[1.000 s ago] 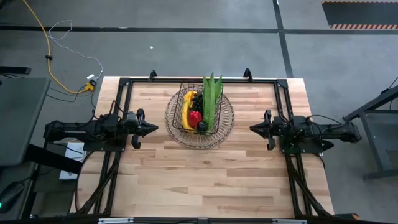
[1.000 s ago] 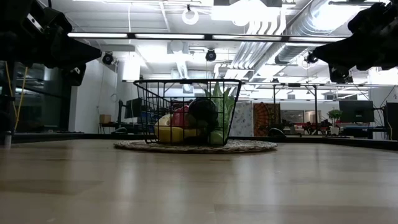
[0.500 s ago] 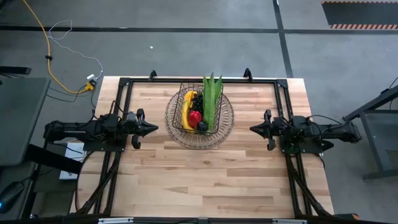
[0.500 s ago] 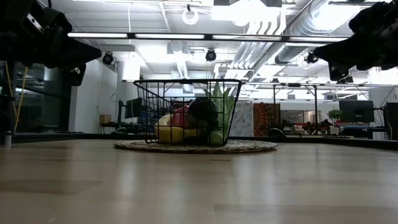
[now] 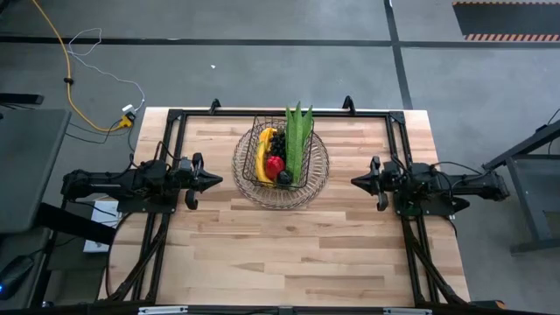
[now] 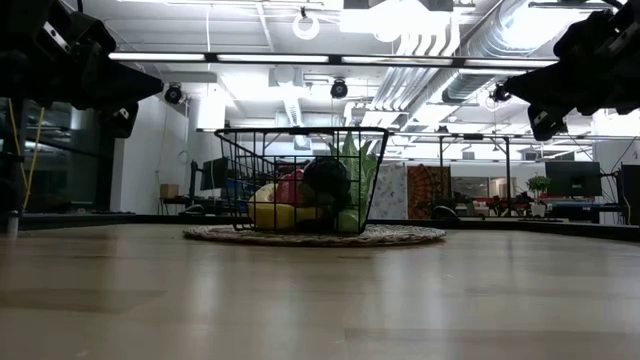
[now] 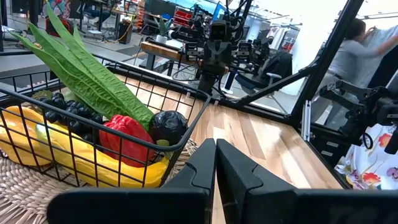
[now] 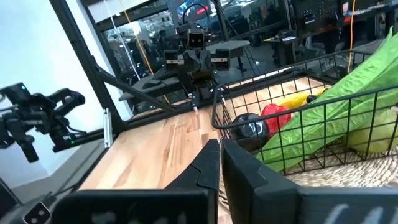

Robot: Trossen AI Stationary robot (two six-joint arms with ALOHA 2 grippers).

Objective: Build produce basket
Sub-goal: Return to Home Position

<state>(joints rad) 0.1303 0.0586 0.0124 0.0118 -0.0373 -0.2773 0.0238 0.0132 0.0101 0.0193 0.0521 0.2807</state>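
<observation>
Risk: a knock to the table could have tipped the tall leafy ear over the wall of the basket; judged unlikely.
Location of produce: inside the basket, which stood between the two arms.
Pose of left gripper: level, pointed at the basket, well apart from it; jaws clenched on nothing.
Pose of right gripper: mirrored on the basket's far side; jaws clenched, empty.
</observation>
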